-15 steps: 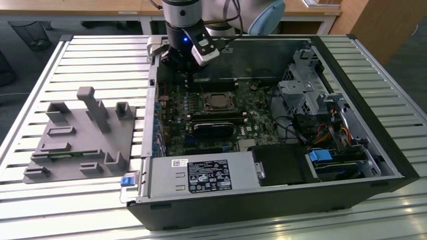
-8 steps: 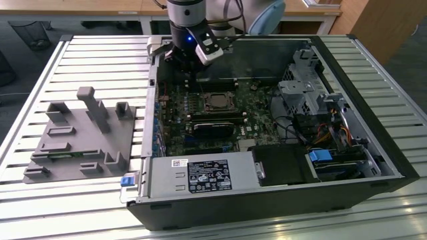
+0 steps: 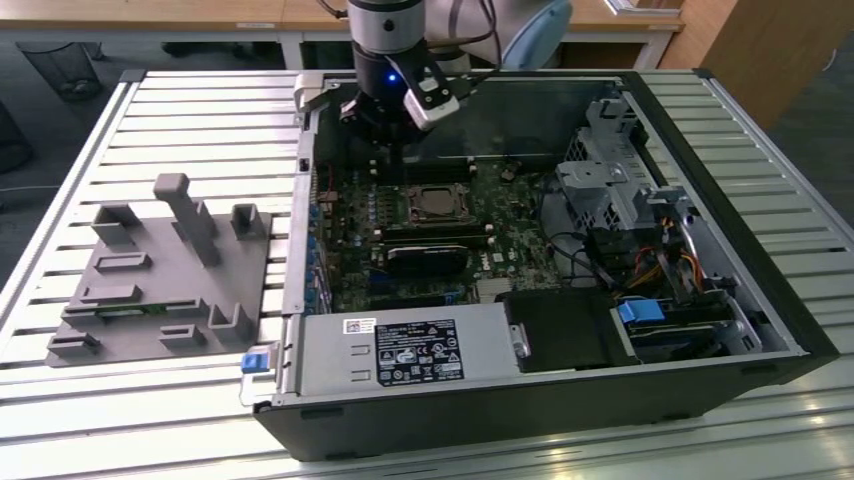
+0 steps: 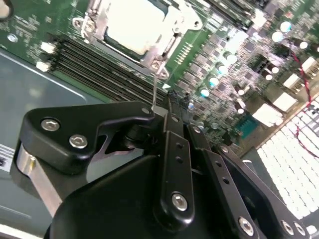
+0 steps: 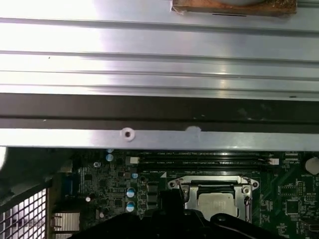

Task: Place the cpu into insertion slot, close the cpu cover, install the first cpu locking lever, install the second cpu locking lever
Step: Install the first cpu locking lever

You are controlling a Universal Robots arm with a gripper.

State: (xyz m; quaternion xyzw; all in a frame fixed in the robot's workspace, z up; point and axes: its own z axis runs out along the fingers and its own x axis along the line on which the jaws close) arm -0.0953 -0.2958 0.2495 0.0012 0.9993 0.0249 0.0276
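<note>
One cpu lies in the insertion slot under the cpu cover; gripper clamps a lever

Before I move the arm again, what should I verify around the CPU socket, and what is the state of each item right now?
1. cpu seated flat in the insertion slot: ok.
2. cpu cover lying down over the chip's edges: ok.
3. Thin wire locking lever latched down: not ok. It stands up from the socket's corner and reaches the gripper.
4. The other locking lever latched: cannot tell.
5. Gripper clear of the memory slots: ok. It appears to hang above them, beside the socket.
</note>
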